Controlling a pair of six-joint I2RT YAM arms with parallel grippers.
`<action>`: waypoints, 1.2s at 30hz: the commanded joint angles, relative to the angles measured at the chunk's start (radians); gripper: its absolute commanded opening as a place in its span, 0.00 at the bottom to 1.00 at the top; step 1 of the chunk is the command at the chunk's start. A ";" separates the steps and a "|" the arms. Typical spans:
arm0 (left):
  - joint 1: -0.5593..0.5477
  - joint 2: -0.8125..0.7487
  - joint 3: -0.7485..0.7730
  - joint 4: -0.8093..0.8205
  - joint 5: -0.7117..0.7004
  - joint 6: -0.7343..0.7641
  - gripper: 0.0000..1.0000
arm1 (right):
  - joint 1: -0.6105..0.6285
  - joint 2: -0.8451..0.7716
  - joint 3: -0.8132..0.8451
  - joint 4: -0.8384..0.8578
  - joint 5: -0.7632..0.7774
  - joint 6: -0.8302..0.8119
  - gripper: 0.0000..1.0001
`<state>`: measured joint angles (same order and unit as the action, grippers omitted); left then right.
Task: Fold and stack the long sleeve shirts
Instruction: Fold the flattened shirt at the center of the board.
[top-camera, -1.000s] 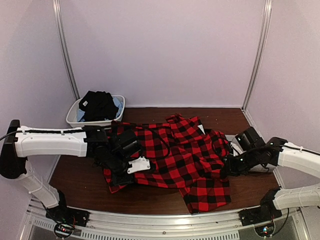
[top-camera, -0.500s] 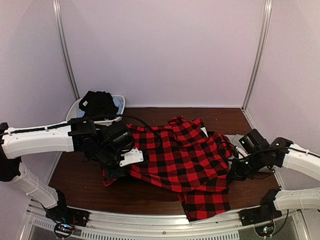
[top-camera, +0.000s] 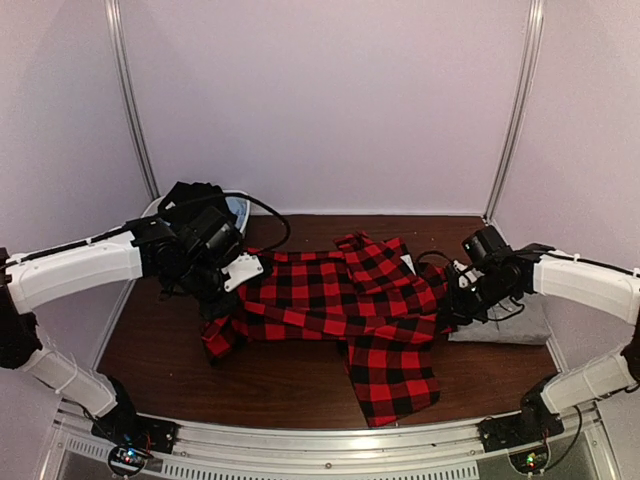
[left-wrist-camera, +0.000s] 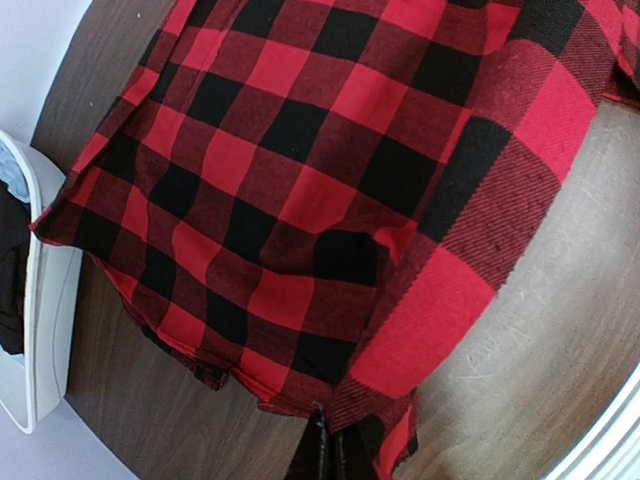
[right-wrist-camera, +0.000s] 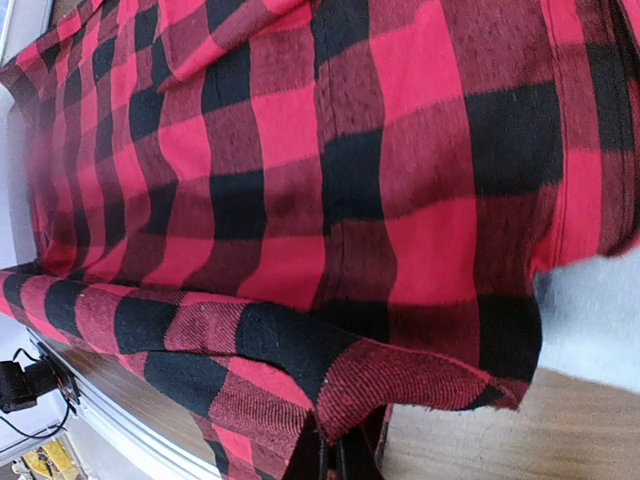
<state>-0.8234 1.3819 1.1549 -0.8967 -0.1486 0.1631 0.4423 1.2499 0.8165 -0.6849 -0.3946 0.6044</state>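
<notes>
The left fingers and right fingers are pinching opposite edges of the flannel shirt; they are carrying its near side toward the back to fold it over.

Lab test cell: white panel walls, aluminium posts, wooden table.
</notes>
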 joint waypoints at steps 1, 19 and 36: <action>0.086 0.096 -0.009 0.105 0.013 0.003 0.00 | -0.070 0.118 0.073 0.107 -0.088 -0.112 0.00; 0.216 0.413 0.065 0.225 -0.013 -0.015 0.22 | -0.205 0.439 0.190 0.331 -0.209 -0.148 0.25; 0.227 0.337 0.088 0.352 -0.144 -0.150 0.70 | -0.051 0.027 -0.078 0.241 -0.045 -0.124 0.67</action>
<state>-0.6048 1.7908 1.2137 -0.6384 -0.3069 0.0628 0.3210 1.3548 0.8455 -0.4034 -0.5060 0.4473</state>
